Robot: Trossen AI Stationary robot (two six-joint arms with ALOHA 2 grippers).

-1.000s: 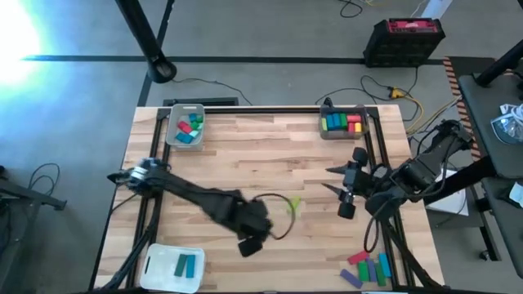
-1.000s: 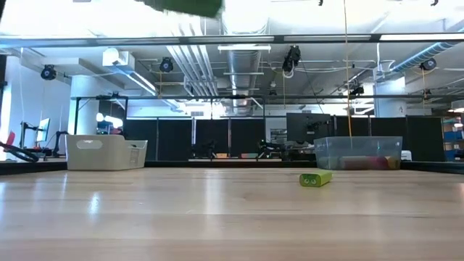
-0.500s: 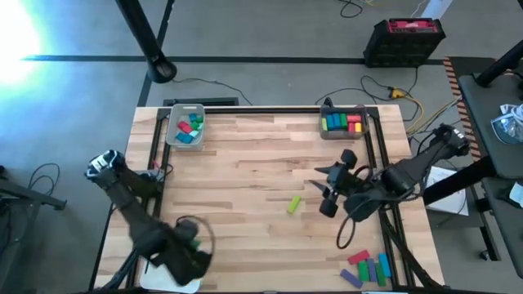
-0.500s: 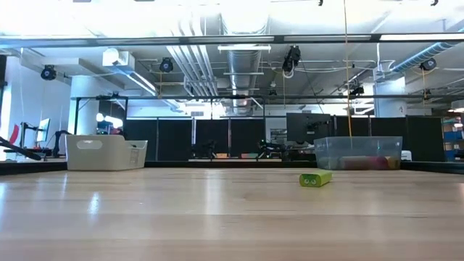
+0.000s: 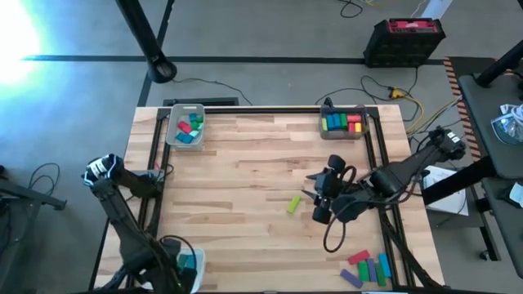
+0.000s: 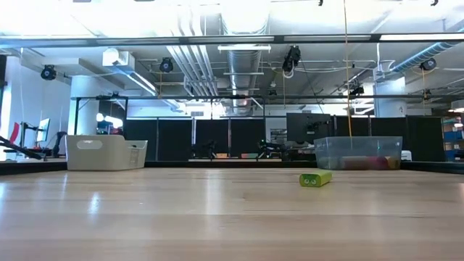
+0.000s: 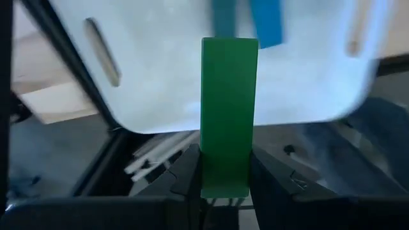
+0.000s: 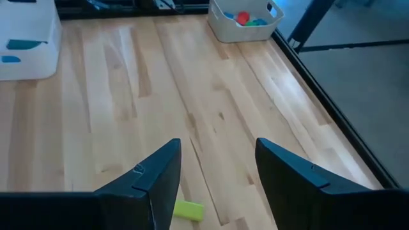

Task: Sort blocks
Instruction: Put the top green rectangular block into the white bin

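A green bar (image 7: 229, 96) is in my left gripper (image 7: 225, 167), which is shut on it above the near edge of a white tray (image 7: 160, 70) at the table's near left (image 5: 163, 263). A teal block (image 7: 223, 16) and a blue block (image 7: 265, 22) lie in that tray. A yellow-green block (image 5: 293, 204) lies flat on the table's middle, also in the low view (image 6: 315, 178). My right gripper (image 5: 309, 188) stands open just right of it, above the table; its wrist view (image 8: 217, 153) shows the block (image 8: 189, 209) below the fingers. My left gripper pinches the green bar's two long sides at one end (image 7: 225, 176) between its two fingers. The bar runs on along the fingers and sticks out well past their tips. It is lifted clear, pointing down at the white tray.
A grey tray (image 5: 185, 126) with red, green and teal blocks stands at the far left. A clear tray (image 5: 343, 122) with green, yellow and red blocks stands at the far right. Several loose blocks (image 5: 368, 268) lie at the near right corner.
My left gripper has swung from the table's middle to the near left corner, carrying the green bar lifted clear, and now hangs over the white tray. My right gripper has gone toward the table's left, nearer the yellow-green block, staying open.
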